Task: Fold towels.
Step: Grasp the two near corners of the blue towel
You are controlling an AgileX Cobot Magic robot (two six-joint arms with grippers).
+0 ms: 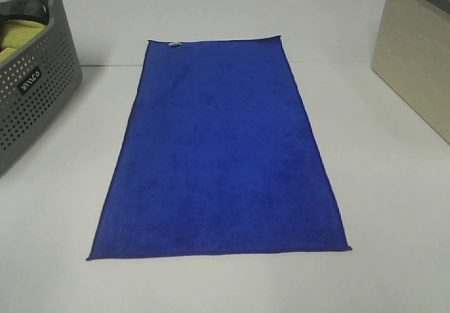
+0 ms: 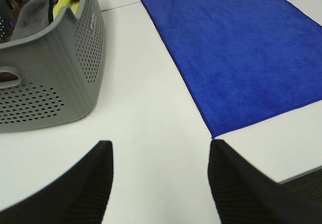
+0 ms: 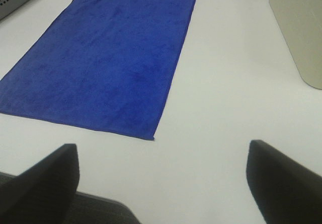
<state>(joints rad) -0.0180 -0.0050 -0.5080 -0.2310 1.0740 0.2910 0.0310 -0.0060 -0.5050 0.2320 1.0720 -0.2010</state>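
Observation:
A royal-blue towel (image 1: pixel 221 151) lies flat and fully spread on the white table, long side running away from me, with a small white tag (image 1: pixel 174 44) at its far edge. Neither gripper shows in the high view. In the left wrist view my left gripper (image 2: pixel 161 181) is open and empty, its fingertips just short of the towel's (image 2: pixel 236 53) near left corner. In the right wrist view my right gripper (image 3: pixel 163 183) is open wide and empty, short of the towel's (image 3: pixel 110 58) near right corner.
A grey perforated basket (image 1: pixel 31 95) holding a yellow-green cloth (image 1: pixel 17 35) stands at the left; it also shows in the left wrist view (image 2: pixel 55 78). A beige bin (image 1: pixel 418 60) stands at the right, also in the right wrist view (image 3: pixel 302 27).

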